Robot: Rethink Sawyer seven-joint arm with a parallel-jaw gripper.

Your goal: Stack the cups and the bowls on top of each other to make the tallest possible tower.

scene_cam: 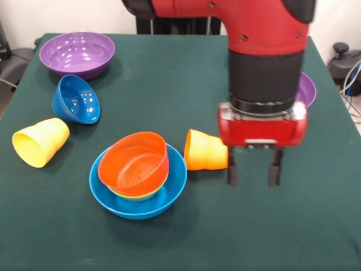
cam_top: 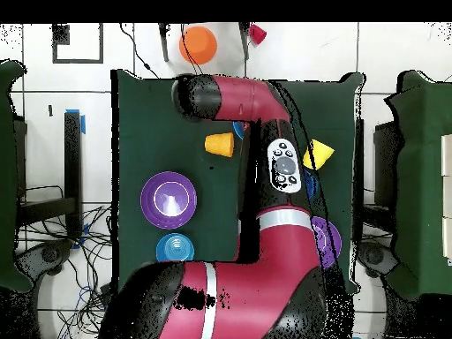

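Note:
In the front view my gripper (scene_cam: pixel 252 171) is open and empty, fingers pointing down, just right of the orange cup (scene_cam: pixel 205 151). The cup lies on its side, and one finger (scene_cam: pixel 232 169) is close to its base. Left of it, a large blue bowl (scene_cam: pixel 169 195) holds a green bowl (scene_cam: pixel 135 196) with an orange bowl (scene_cam: pixel 134 162) tilted on top. A yellow cup (scene_cam: pixel 40 141) lies on its side at the left. A dark blue bowl (scene_cam: pixel 76 99) stands tilted. One purple bowl (scene_cam: pixel 77 53) is at the far left. Another purple bowl (scene_cam: pixel 307 90) shows behind the arm.
In the overhead view the arm hides the gripper and the stack. A cyan bowl (cam_top: pixel 174 247) stands upright beside a purple bowl (cam_top: pixel 168 199). The orange cup (cam_top: pixel 220 144) and yellow cup (cam_top: pixel 318 155) show. A red cup (cam_top: pixel 257 33) and an orange round thing (cam_top: pixel 198 44) lie beyond the table's edge.

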